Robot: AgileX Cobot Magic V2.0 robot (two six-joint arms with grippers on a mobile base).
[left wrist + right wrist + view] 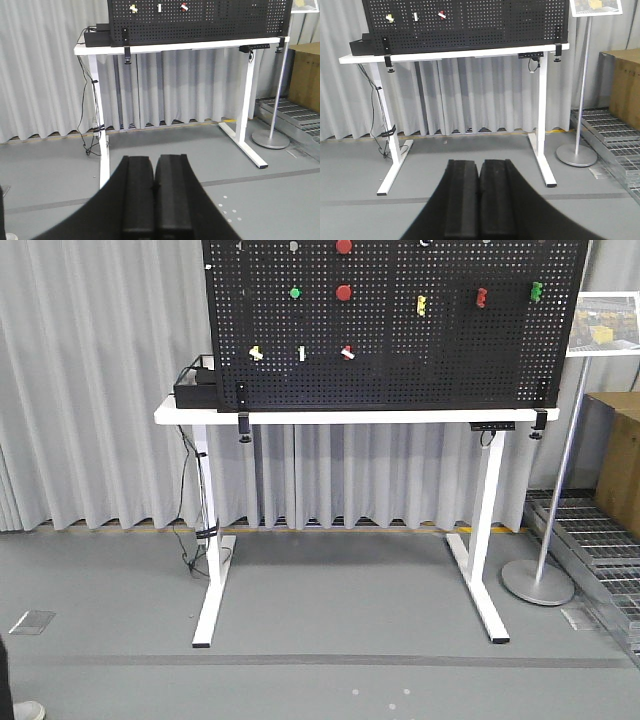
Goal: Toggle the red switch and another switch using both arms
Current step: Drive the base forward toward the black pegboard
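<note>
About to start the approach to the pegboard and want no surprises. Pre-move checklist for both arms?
1. Locate red switch: ok, rightmost of the three toggles in the bottom row.
2. Locate pale yellow switch: ok, leftmost in that row.
3. State of left end effector: ok, shut and empty.
4. State of right end effector: ok, shut and empty.
5. Switches within reach: not ok, open floor lies between both end effectors and the table.
6. Lever positions: cannot tell, too small.
</note>
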